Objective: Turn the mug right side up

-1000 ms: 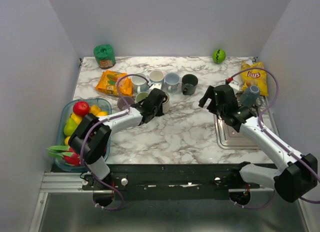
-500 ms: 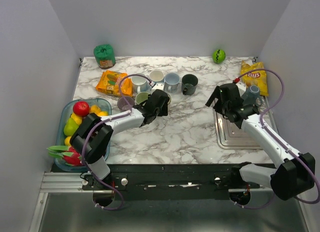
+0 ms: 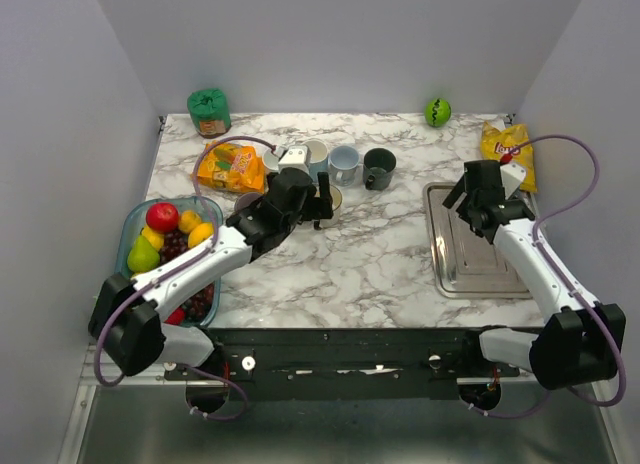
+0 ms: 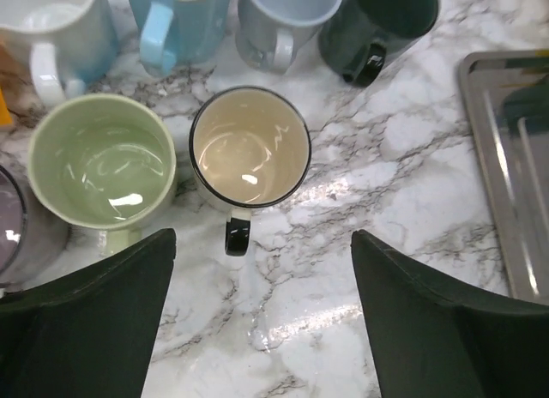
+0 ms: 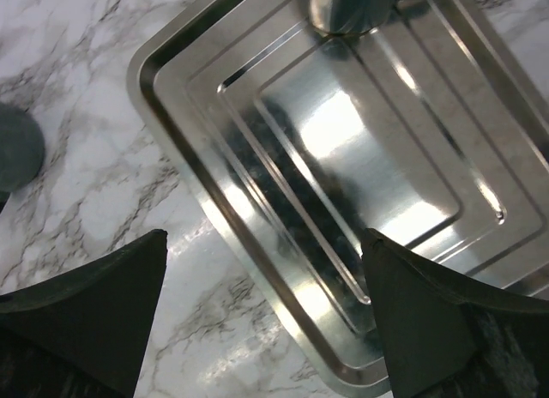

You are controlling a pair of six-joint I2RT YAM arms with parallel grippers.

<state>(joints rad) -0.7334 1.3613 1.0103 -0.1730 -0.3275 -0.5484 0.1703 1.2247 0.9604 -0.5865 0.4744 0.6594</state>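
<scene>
**Operator:** Where is the mug, and which arm should I be on?

**Spotter:** Read the overhead view from its left edge. The fruit tub [image 3: 128,234] sits at the left end of the desk [image 3: 380,259] and plays no part. Next comes your left arm. The left fingers [image 4: 86,321] are spread wide apart and hold nothing. In the left wrist view the cream mug [image 4: 250,149] stands mid-frame, just above the gap between those fingers. The green mug [image 4: 101,162] is just beside it on the left.

**Operator:** Which way up is it?

**Spotter:** Mouth up. You look straight down into it, so its long axis is upright and it rests on its base. Its handle [image 4: 237,235] points down the frame, back toward your fingers. I judge the turning done, so you have only to get clear.

**Operator:** And the right arm?

**Spotter:** It is well apart, at the right of the overhead view, over the tray [image 5: 171,98]. The right fingers [image 5: 86,321] are spread too and hold nothing. Something rounded shows at the top edge of that wrist view, and you cannot tell what it is. Your left arm is much the nearer.

**Operator:** Anything to mind?

**Spotter:** The row of mugs [image 4: 176,21] stands just beyond the cream one, along the top of the frame. Lift straight away from it and don't sweep across, or you may clip the handle.
</scene>
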